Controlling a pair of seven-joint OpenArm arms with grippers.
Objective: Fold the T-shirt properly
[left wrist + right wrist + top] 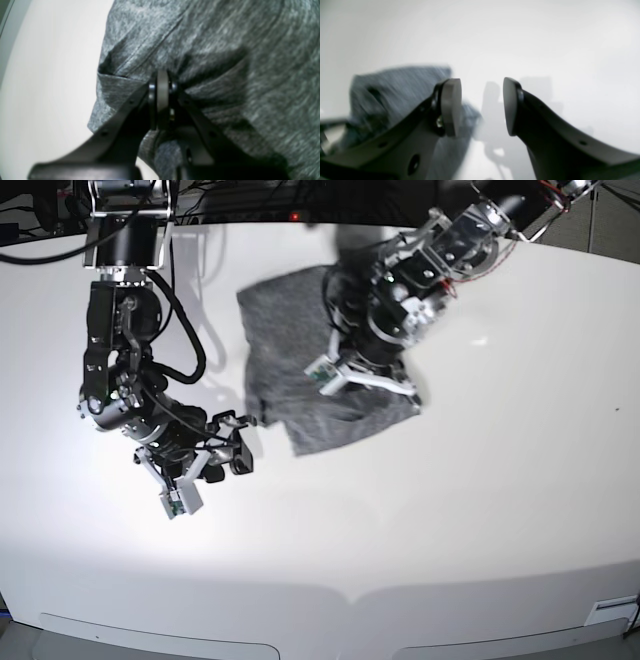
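White surface (480, 480) all round: the left tool (162, 85) is clamped tight on a bunched ridge of the T-shirt (290, 350), which lies crumpled at twelve o'clock. The right tool (482, 106) hangs spread and empty at nine, beside the hem. Pulling on so small a pinch could slip or drag the whole heap askew.

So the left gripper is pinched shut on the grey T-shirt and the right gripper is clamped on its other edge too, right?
Not quite. The left gripper is shut on the T-shirt, but the right gripper is open and holds nothing: the right wrist view shows bare table between its jaws, the cloth off to one side.
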